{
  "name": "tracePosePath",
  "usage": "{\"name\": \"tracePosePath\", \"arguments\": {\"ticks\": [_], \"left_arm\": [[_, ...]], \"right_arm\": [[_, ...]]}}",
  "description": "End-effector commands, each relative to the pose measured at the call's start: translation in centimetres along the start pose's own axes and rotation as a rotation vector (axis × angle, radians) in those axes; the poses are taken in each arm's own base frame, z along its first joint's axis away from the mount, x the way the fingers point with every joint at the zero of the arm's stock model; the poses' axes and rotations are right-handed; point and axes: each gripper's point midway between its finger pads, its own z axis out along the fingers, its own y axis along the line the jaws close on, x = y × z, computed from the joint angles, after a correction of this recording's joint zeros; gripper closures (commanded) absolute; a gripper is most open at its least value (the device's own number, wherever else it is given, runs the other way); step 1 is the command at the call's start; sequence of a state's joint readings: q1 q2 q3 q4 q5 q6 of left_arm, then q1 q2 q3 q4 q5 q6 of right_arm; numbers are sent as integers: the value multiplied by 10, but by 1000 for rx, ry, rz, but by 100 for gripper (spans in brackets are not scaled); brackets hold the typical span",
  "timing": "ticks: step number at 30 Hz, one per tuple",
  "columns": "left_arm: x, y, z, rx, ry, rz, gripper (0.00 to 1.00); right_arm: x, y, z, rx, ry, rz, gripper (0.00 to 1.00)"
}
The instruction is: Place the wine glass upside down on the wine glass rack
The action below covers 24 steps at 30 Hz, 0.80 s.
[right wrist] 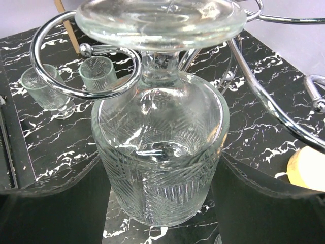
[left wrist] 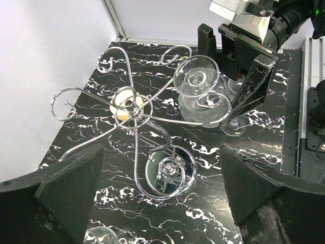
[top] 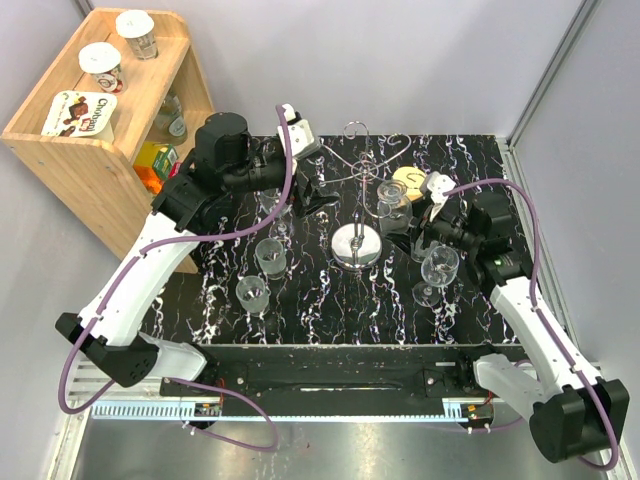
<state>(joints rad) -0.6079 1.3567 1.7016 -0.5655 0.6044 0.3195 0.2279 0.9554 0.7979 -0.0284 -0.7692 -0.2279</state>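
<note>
The wine glass (top: 392, 212) hangs upside down with its stem inside a curled arm of the chrome wine glass rack (top: 357, 243). Its round foot (right wrist: 157, 18) rests on top of the wire curl (right wrist: 51, 76). My right gripper (right wrist: 160, 203) is shut on the patterned bowl (right wrist: 162, 147), one dark finger on each side. From the left wrist the same glass (left wrist: 197, 76) shows at the rack's right arm with the right gripper's fingers (left wrist: 254, 86) round it. My left gripper (left wrist: 162, 203) hovers open above the rack's mirror disc base (left wrist: 170, 170), holding nothing.
Five more glasses stand upright on the black marble table: three at the left (top: 270, 257), (top: 252, 293) and two beside the right arm (top: 438, 268). A pale round disc (top: 408, 177) lies behind the rack. A wooden shelf (top: 110, 110) with cups stands at the far left.
</note>
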Motion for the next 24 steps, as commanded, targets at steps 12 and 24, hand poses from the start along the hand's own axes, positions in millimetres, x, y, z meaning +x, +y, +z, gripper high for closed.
{"name": "tracePosePath", "arguments": {"ticks": [12,24], "left_arm": [[-15,14,0,-48,-45,58,1],[-12,16,4,-46,-37,55,1]], "right_arm": [[-36,14,13,-121,-159,-56,100],[-29,24,19,-162,-182,-55,100]]}}
